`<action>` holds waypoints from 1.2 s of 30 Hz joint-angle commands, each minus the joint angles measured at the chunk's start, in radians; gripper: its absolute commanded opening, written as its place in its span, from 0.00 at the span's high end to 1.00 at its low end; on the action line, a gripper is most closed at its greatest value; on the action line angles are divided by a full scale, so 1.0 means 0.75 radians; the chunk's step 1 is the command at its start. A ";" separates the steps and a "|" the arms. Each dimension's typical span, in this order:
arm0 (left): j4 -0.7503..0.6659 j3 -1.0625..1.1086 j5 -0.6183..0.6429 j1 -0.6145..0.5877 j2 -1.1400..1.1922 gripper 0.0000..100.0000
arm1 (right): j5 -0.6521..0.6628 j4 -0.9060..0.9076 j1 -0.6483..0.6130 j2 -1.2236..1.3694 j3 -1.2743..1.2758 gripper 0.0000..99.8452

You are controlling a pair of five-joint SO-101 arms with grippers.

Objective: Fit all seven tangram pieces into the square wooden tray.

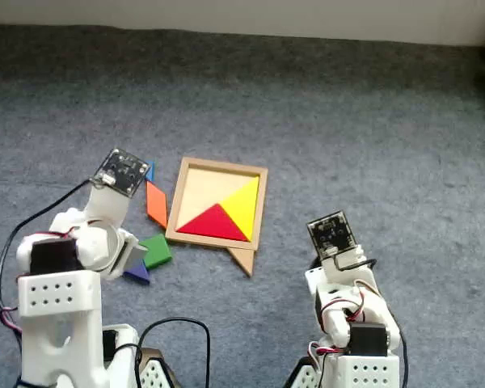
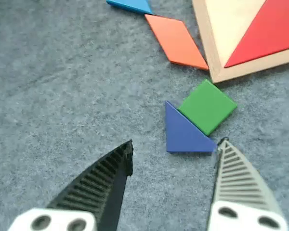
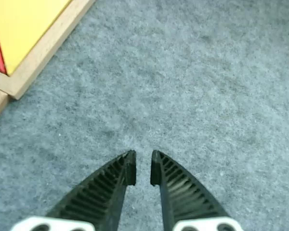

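- The dark blue triangle (image 2: 183, 134) and green square (image 2: 207, 106) lie edge to edge beside the tray (image 1: 175, 204). A claw closing on one could shove the other, or pinch both.
- The left claw (image 2: 176, 141) hangs wide open over that pair, gripping nothing.
- The right claw (image 3: 142, 163) is all but closed and empty, above bare counter near a tray corner.
- The tray sits mid-counter, holding a red triangle (image 1: 214, 222) and a yellow triangle (image 1: 242, 202).

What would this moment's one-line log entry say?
square wooden tray: red triangle, yellow triangle inside | left hand: open near dark blue triangle touching green square | right hand: empty over grey carpet
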 commanded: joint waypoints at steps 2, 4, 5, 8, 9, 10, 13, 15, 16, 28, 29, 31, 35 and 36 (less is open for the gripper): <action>-0.020 -0.130 -0.170 0.136 0.265 0.71 | -0.006 -0.021 0.015 -0.003 0.169 0.93; -0.029 -0.142 -0.241 0.175 0.377 0.71 | -0.006 -0.021 0.015 -0.003 0.169 0.93; -0.031 -0.144 -0.282 0.189 0.427 0.71 | -0.006 -0.021 0.015 -0.003 0.169 0.93; -0.076 -0.173 -0.395 0.212 0.576 0.71 | -0.004 -0.021 0.017 -0.003 0.169 0.93; -0.096 -0.185 -0.419 0.212 0.621 0.71 | -0.004 -0.021 0.017 -0.003 0.169 0.93; -0.119 -0.195 -0.440 0.212 0.664 0.71 | -0.004 -0.021 0.017 -0.003 0.169 0.93; -0.164 -0.232 -0.479 0.212 0.776 0.71 | -0.004 -0.021 0.017 -0.003 0.169 0.93; -0.164 -0.255 -0.479 0.218 0.838 0.71 | -0.004 -0.021 0.017 -0.003 0.169 0.93; -0.164 -0.265 -0.479 0.218 0.864 0.71 | -0.004 -0.021 0.017 -0.003 0.169 0.93; -0.399 -0.249 -0.471 0.230 1.112 0.71 | -0.004 -0.021 0.017 -0.003 0.169 0.93; -0.405 -0.249 -0.471 0.230 1.134 0.71 | -0.004 -0.021 0.017 -0.003 0.169 0.93; -0.403 -0.255 -0.471 0.228 1.159 0.73 | -0.004 -0.021 0.038 -0.003 0.169 0.93; -0.407 -0.253 -0.473 0.247 1.175 0.81 | -0.004 -0.021 0.060 -0.003 0.169 0.93; -0.405 -0.249 -0.473 0.261 1.179 0.82 | -0.004 -0.021 0.062 -0.003 0.169 0.93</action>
